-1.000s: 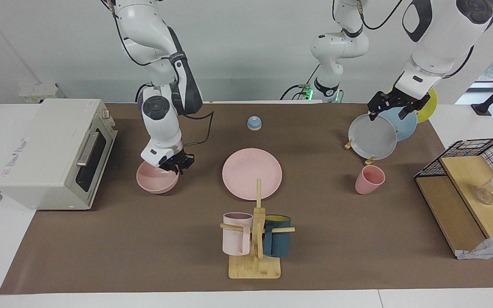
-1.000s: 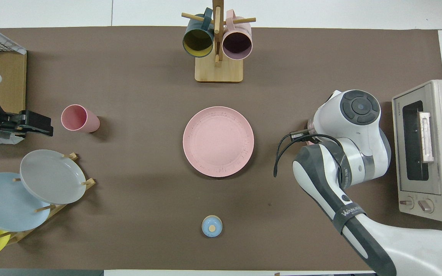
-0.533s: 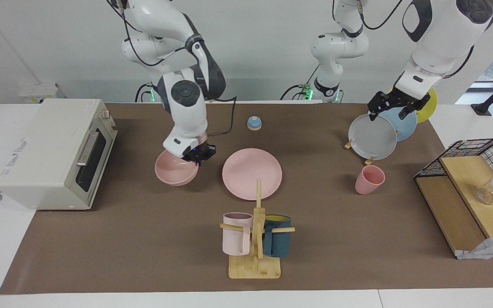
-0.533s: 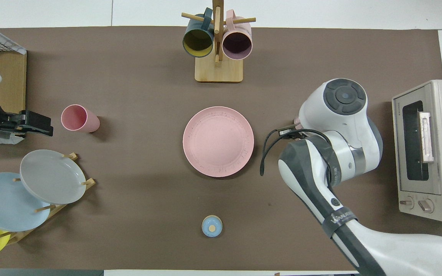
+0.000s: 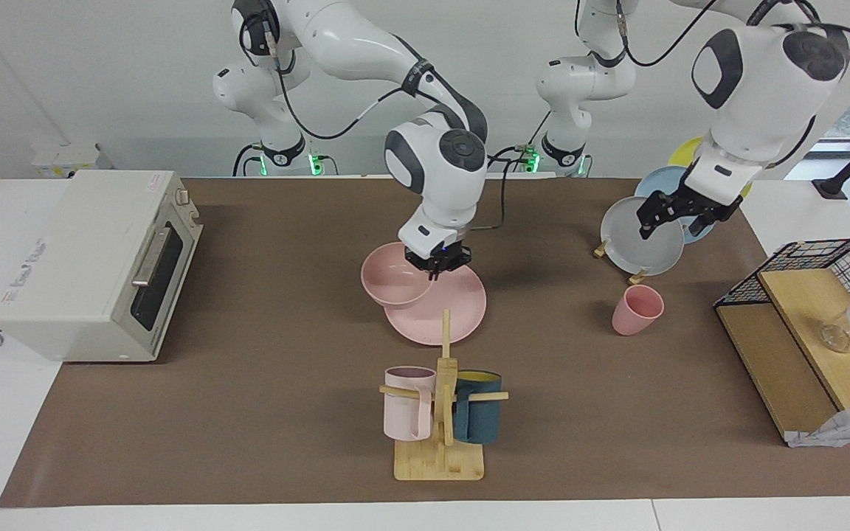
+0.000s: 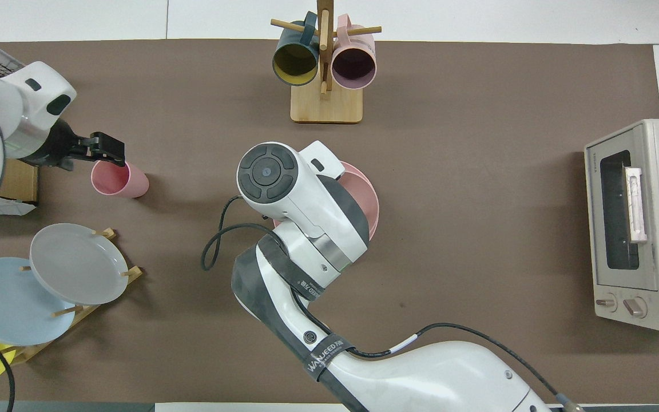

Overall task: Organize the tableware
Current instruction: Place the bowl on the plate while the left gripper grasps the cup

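The pink plate lies mid-table. My right gripper is shut on the rim of the pink bowl and holds it just over the plate's edge toward the right arm's end. In the overhead view the right arm covers most of both. The pink cup stands upright toward the left arm's end, and also shows in the overhead view. My left gripper is open and empty in the air above the cup, clear of the cup. It shows by the cup's rim in the overhead view.
A wooden mug tree with a pale pink and a dark teal mug stands farther from the robots than the plate. A toaster oven is at the right arm's end. A rack with a grey plate, a blue and a yellow plate, and a wire shelf, are at the left arm's end.
My right gripper has carried the bowl from beside the oven to over the plate. My left gripper has moved down toward the cup.
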Controlling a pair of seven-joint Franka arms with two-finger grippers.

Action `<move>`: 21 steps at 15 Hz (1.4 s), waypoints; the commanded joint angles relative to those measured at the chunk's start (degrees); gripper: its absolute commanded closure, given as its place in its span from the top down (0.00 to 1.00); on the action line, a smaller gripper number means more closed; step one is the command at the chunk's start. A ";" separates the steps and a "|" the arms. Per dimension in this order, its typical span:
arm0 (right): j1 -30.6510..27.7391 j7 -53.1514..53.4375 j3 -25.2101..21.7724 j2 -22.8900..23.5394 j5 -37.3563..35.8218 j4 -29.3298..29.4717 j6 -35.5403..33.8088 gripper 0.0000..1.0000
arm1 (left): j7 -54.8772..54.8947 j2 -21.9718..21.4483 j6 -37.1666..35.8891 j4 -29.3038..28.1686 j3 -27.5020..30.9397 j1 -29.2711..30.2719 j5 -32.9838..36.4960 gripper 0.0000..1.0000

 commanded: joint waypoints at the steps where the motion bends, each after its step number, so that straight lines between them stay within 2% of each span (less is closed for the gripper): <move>1: -0.95 0.57 1.29 -0.25 0.77 -1.05 2.31 0.00 | -0.54 2.02 1.53 0.68 0.14 -0.21 0.51 1.00; 5: -1.04 1.01 2.08 -1.21 0.95 -5.09 6.80 0.00 | -2.20 2.82 2.14 -1.78 0.14 -0.30 -1.07 1.00; 8: -1.12 1.01 2.79 -1.30 0.95 -5.18 6.54 0.00 | -4.75 2.12 5.12 -5.91 0.05 -0.39 -1.16 1.00; 11: -1.21 1.10 2.87 -1.30 1.21 -5.27 6.54 0.00 | -7.04 2.11 6.18 -6.88 -0.04 -0.47 -1.16 0.96; 12: -1.21 1.18 2.87 -1.30 2.61 -5.27 6.71 0.00 | -7.04 2.11 7.06 -7.58 -0.12 -0.47 -1.16 0.89; 13: -1.30 1.18 2.79 -1.30 4.27 -5.10 6.80 0.03 | -7.13 2.11 8.46 -8.37 -0.12 -0.56 -1.16 0.76; 14: -1.30 1.18 2.79 -1.30 4.64 -4.83 6.45 0.19 | -7.13 2.03 9.95 -9.34 -0.04 -1.26 -1.16 0.43; 15: -1.47 1.18 2.79 -1.30 4.73 -4.40 5.84 0.26 | -7.05 1.85 11.10 -10.56 -0.04 -1.61 -1.16 0.00; 18: -2.52 1.18 2.70 -1.04 4.29 0.51 -1.18 0.39 | -5.20 1.67 10.58 -9.79 -0.04 -1.35 -1.07 0.00; 21: -7.00 0.05 2.70 -3.40 4.20 3.17 -3.99 0.42 | -5.20 1.68 8.92 -7.78 -0.04 -1.53 -0.98 0.00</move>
